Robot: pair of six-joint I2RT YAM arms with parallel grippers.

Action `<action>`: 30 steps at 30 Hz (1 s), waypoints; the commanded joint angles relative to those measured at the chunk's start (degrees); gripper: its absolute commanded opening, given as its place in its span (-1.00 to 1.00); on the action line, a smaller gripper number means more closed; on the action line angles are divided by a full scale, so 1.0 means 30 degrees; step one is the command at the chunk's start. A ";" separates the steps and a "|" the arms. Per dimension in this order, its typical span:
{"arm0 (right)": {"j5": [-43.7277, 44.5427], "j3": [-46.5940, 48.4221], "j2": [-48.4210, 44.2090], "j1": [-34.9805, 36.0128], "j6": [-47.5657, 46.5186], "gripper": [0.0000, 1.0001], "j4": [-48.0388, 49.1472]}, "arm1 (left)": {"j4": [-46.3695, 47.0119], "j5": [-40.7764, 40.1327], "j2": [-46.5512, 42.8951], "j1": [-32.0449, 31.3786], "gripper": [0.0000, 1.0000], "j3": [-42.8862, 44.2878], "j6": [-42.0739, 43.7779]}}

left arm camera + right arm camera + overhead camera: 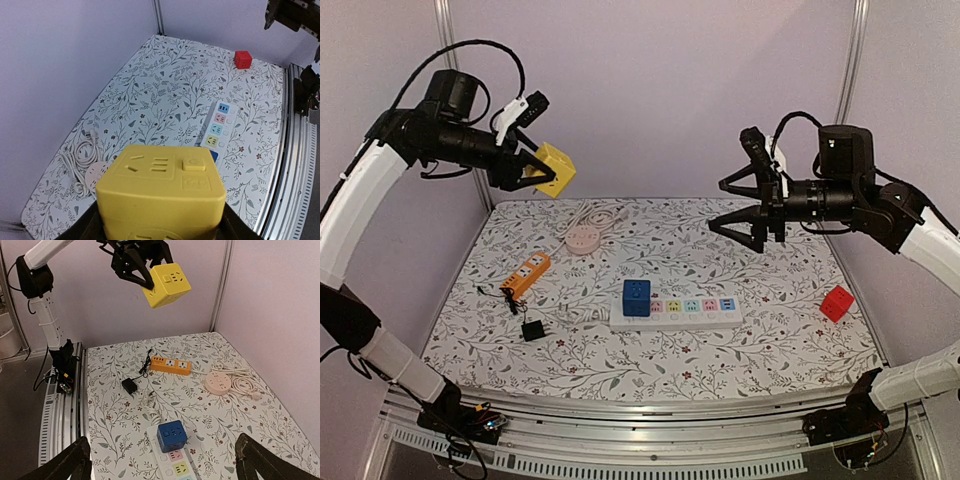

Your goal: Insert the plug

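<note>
- Near edge, 6 o'clock: ribbed aluminium rail [650,412] with both arm bases bolted on.
- The table [770,350] has a matte cloth printed with a leafy vine pattern.
- Small black boxy charger [533,330] with a thin black lead lies flat, at 8 o'clock from the strip.
- White power strip [685,313]: long, flat, glossy plastic with a row of pastel socket faces. It lies across the table's middle with a white cable leaving its left end.
- Blue cube adapter [636,297], smooth with rounded edges, sits on the strip's left-end socket.
- Red cube [836,302], same shape, is loose on the cloth at 3 o'clock, well apart from the strip.
- Orange power strip [526,274], a short bar, lies angled at 10 o'clock.
- Pale pink round socket [583,239], a disc with a coiled white cord beside it, is at 11 o'clock near the far edge.
- Right gripper [716,204] hangs in the air above the right half. Its black fingers [67,465] are spread wide, released and touching nothing.
- Left gripper [542,172] is raised high at the far left, its black fingers clamped on either side of the yellow cube adapter [160,197].
- That cube is smooth yellow plastic with socket slots and a square button on its faces. It is tilted in mid-air and well clear of the white strip.
</note>
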 commanded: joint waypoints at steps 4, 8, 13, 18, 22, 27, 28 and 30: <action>-0.1375 0.2452 0.0974 0.1940 -0.2905 0.97 -0.1866 | -0.1907 0.1585 -0.1744 -0.2867 -1.00 -0.0070 0.2136; -0.1310 0.3376 0.1464 0.3206 -0.3550 0.98 -0.2432 | -0.0312 0.3219 -0.2728 -0.5296 -1.00 -0.0739 0.1164; -0.1240 0.3872 0.1293 0.4162 -0.6253 0.97 -0.3774 | -0.0189 0.4286 -0.2051 -0.7808 -1.00 -0.1184 -0.0093; -0.0828 0.4220 0.0817 0.4233 -0.5109 0.98 -0.3384 | 0.2471 0.2865 -0.1888 -1.0121 -1.00 -0.1980 -0.1460; 0.1675 0.4403 0.1091 0.5039 -0.2063 0.98 -0.2463 | 0.3215 0.1402 -0.1519 -1.1227 -1.00 -0.1632 -0.0895; 0.2093 0.4965 0.2280 0.5604 0.1097 0.98 -0.2311 | 0.4294 -0.0323 -0.1563 -1.1598 -1.00 -0.2114 -0.0653; 0.2171 0.5033 0.2420 0.5815 0.1356 0.98 -0.2298 | 0.4398 -0.0719 -0.1580 -1.1686 -1.00 -0.2392 -0.0461; 0.2559 0.5054 0.2562 0.6306 0.1772 0.98 -0.2133 | 0.4648 -0.1228 -0.1736 -1.1739 -1.00 -0.2813 -0.0173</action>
